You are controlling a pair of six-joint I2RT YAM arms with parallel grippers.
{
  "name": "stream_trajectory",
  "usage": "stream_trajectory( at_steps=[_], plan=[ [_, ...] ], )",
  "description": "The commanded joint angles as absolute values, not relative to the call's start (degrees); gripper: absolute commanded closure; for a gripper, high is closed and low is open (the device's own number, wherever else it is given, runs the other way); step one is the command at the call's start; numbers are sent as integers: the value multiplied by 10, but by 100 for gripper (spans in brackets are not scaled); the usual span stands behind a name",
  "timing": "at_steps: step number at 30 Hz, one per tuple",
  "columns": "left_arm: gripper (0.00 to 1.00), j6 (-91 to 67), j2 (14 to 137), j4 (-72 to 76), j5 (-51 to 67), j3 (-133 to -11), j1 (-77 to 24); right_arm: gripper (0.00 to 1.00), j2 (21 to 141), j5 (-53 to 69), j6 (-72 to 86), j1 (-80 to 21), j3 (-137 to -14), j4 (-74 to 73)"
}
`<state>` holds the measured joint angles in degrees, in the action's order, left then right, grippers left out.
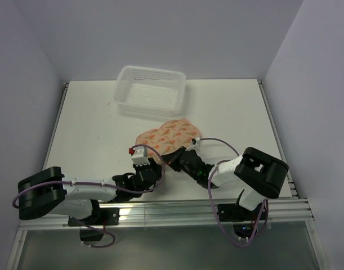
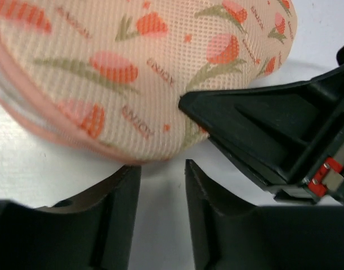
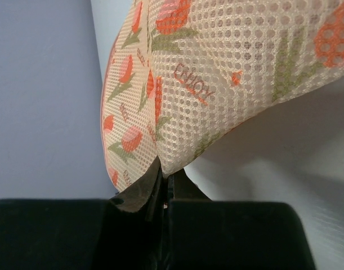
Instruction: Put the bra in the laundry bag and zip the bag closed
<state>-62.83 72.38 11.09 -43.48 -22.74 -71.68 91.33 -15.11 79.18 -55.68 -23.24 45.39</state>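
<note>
The peach laundry bag [image 1: 167, 134] with orange print lies closed near the middle of the table. It fills the top of the left wrist view [image 2: 132, 73] and of the right wrist view [image 3: 228, 73]. My right gripper [image 3: 165, 179] is shut on the bag's near edge and lifts the mesh a little; it also shows in the top view [image 1: 178, 157]. My left gripper [image 2: 163, 167] is open and empty, its fingertips just short of the bag's rim over bare table; it sits at the bag's near left [image 1: 155, 163]. The bra is hidden.
A white plastic mesh basket [image 1: 151, 90] stands just behind the bag at the back of the table. My right gripper's black body [image 2: 273, 129] is close beside my left fingers. White walls close in the table on three sides.
</note>
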Motion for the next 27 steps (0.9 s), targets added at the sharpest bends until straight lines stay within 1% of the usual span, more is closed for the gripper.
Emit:
stream_trajectory(
  at_steps=[1,3,6,9,12,15,17,20,23,24,26,27],
  plan=[
    [58,-557,749,197,-447,-248,-698,100,891,-153,784,-561,-234,461],
    [64,-549,760,201,-449,-253,-696,100,891,-147,789,-562,-234,463],
    [67,-550,765,199,-459,-255,-694,100,883,-147,787,-562,-226,465],
    [58,-548,760,205,-469,-251,-693,100,877,-140,787,-562,-221,466],
    [57,-539,764,210,-469,-253,-693,100,867,-134,787,-562,-217,463],
    [67,-530,773,223,-469,-253,-691,100,857,-127,793,-562,-207,467],
    [69,-527,781,228,-470,-255,-689,100,853,-118,790,-562,-201,467],
    [81,-528,783,229,-469,-259,-689,100,841,-120,795,-565,-192,463],
    [90,-530,777,228,-466,-259,-689,100,829,-124,791,-566,-188,458],
    [95,-531,772,226,-467,-258,-690,100,826,-126,790,-568,-189,449],
    [100,-535,765,220,-467,-255,-690,100,825,-127,789,-570,-191,447],
    [100,-537,758,216,-468,-251,-691,100,826,-127,790,-570,-190,449]
  ],
)
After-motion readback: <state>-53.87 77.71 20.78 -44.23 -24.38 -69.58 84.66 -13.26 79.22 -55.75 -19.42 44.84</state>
